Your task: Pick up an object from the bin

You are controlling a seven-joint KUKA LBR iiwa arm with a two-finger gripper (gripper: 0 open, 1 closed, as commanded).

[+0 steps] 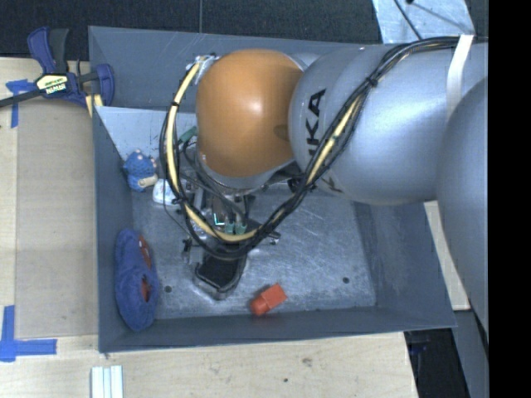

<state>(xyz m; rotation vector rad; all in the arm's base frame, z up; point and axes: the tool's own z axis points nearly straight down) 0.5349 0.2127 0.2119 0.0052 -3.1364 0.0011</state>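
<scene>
One grey metal bin [390, 259] holds a few loose things, and I count three for certain, one of each kind. The pincer [220, 274] hangs low over the bin floor, under the arm's orange cover [245, 110] and its looped cables [176, 131]. Whether it is spread or pressed together I cannot tell, since its dark tip is seen from above and nothing is visibly pinched in it.

Nearest to the pincer is one small red-orange block [267, 298], just beside it toward the view's right and a little nearer the front wall, apart from it. One soft blue fuzzy thing [131, 284] with orange patches lies well to the view's left of the pincer, against the left wall. One small blue-and-white thing [139, 171] sits beyond the pincer, up and to the left, near the far left corner. A pale scrap [163, 194] beside it may be a fourth thing.

To the pincer's right, beyond the block, the floor lies bare as far as the right wall. The front wall is near it.
</scene>
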